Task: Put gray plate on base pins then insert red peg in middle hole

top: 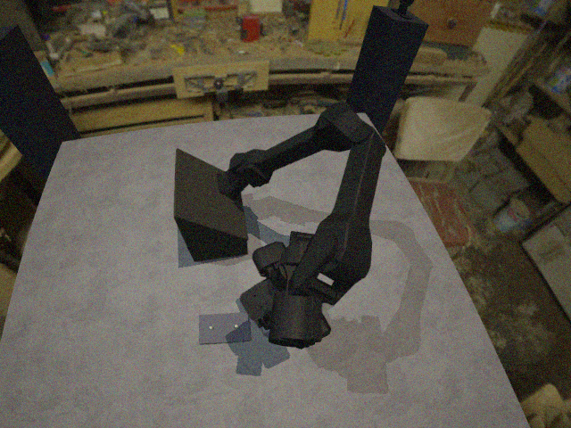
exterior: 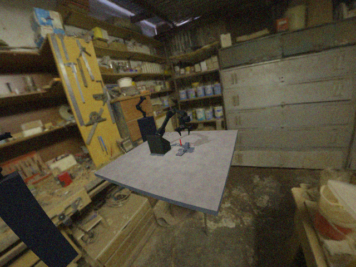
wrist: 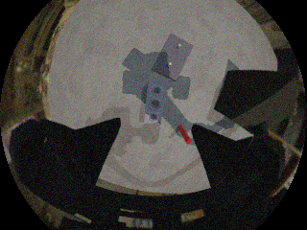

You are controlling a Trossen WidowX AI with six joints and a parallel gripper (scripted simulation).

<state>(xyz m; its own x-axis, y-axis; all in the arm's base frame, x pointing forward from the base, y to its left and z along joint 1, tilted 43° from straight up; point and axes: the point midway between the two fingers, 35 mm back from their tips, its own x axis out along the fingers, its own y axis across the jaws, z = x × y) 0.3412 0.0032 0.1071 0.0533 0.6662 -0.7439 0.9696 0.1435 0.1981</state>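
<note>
My gripper is open and empty, pointing down above the parts on the table. The red peg stands below it, close to the right finger in the wrist view. The gray plate with its holes lies flat on the table right under the gripper. The base with its two small pins lies beside the plate, with nothing on it. In the top view the arm hides the plate and the peg.
A dark wedge-shaped block at the arm's foot stands behind the parts. Two tall dark posts stand at the table's far corners. The workshop's shelves and benches are all around.
</note>
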